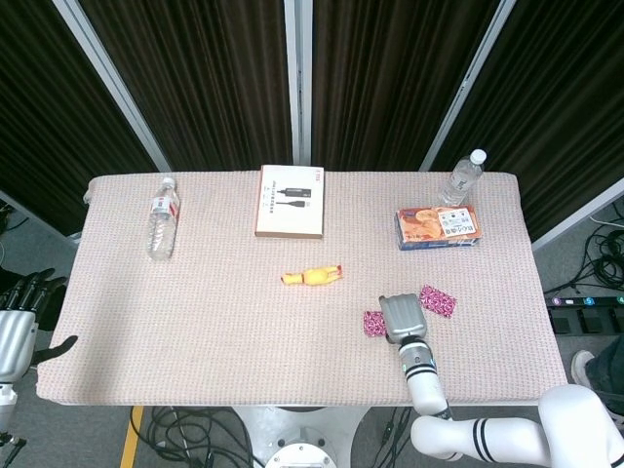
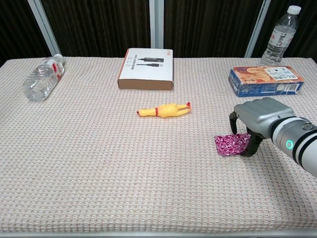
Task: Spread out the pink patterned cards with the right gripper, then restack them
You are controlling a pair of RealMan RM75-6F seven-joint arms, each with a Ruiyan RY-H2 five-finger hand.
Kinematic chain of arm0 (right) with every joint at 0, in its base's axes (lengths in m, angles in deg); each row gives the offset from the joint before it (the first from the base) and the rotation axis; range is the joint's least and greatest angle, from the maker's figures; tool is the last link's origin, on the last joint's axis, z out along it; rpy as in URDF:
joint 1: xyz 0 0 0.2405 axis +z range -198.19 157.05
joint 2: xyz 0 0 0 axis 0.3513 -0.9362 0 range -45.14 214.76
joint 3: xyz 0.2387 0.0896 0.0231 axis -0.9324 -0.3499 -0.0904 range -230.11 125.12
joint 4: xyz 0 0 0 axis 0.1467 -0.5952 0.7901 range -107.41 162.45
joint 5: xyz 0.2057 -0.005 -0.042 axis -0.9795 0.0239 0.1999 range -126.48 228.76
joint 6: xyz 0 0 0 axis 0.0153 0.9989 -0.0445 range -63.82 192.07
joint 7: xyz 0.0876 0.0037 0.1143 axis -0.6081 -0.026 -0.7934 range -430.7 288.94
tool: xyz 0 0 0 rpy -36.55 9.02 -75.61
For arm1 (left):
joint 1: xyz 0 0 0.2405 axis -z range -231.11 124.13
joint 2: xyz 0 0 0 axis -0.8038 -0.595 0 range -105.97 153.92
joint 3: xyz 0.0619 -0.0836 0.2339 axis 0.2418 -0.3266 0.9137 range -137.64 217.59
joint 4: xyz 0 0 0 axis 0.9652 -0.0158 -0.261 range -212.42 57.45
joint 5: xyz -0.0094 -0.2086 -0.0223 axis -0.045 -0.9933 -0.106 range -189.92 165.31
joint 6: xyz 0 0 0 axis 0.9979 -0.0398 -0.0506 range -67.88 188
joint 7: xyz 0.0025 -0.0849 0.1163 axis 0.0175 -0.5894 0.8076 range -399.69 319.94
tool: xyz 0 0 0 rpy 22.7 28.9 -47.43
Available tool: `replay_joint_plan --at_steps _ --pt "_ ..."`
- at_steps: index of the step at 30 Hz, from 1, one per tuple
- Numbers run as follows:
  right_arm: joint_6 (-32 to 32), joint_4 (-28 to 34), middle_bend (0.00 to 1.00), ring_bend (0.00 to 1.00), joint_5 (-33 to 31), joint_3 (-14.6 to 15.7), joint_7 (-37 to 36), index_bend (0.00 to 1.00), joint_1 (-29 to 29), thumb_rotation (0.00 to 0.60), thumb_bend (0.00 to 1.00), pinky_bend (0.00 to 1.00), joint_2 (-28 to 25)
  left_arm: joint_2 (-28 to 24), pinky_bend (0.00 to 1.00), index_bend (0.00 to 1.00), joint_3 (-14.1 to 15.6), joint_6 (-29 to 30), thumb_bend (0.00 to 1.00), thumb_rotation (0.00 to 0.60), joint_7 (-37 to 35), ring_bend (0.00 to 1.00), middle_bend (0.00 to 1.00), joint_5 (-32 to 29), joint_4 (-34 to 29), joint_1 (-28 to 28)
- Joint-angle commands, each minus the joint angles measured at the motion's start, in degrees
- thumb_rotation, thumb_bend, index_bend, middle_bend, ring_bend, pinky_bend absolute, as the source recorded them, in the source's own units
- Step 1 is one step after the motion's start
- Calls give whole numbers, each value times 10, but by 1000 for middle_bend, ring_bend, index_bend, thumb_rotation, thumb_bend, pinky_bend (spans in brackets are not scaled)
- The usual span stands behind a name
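The pink patterned cards lie on the table's right front part. In the head view one card pokes out left of my right hand and another card lies apart to its right. In the chest view my right hand arches over the pink cards, its thumb pressing down on their right edge and its fingertips hanging above them. The card to the right is hidden behind the hand there. My left hand hangs off the table's left front corner, fingers apart and holding nothing.
A yellow rubber chicken lies mid-table. A brown box is at the back centre, and a bottle lies on its side at the back left. A blue snack box and an upright bottle stand at the back right.
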Motion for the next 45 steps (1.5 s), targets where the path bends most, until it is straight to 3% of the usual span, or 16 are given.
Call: replay_joint_plan --at_steps 1,15,17,22,29,37,45 --pt "-3 -2 1000 865 -1 -4 1 433 0 567 69 902 4 0 241 227 0 -1 0 598 0 134 219 -1 0 0" --pt "-8 -14 1000 866 -7 -10 16 431 -3 565 63 902 15 0 241 227 0 -4 0 595 -1 134 219 -1 0 1" --pt "-9 -13 1000 864 -8 -11 19 408 -3 540 46 902 14 0 241 227 0 -3 0 596 -2 134 219 -1 0 1" --pt "-13 -6 1000 861 -5 -15 18 329 -3 408 9 902 7 0 241 227 0 -3 0 596 -1 134 219 -1 1 1" --pt "-12 3 1000 862 -6 -18 23 311 -2 382 5 902 -3 1 241 227 0 -3 0 597 -2 134 219 0 1 1" --pt "-5 35 1000 861 -7 -28 39 315 3 381 5 902 -60 2 241 227 1 -4 0 596 -2 134 219 0 2 2" --pt "-18 39 1000 861 -56 -34 45 362 -1 385 4 902 -139 6 241 227 2 -8 0 597 3 134 219 -2 4 3"
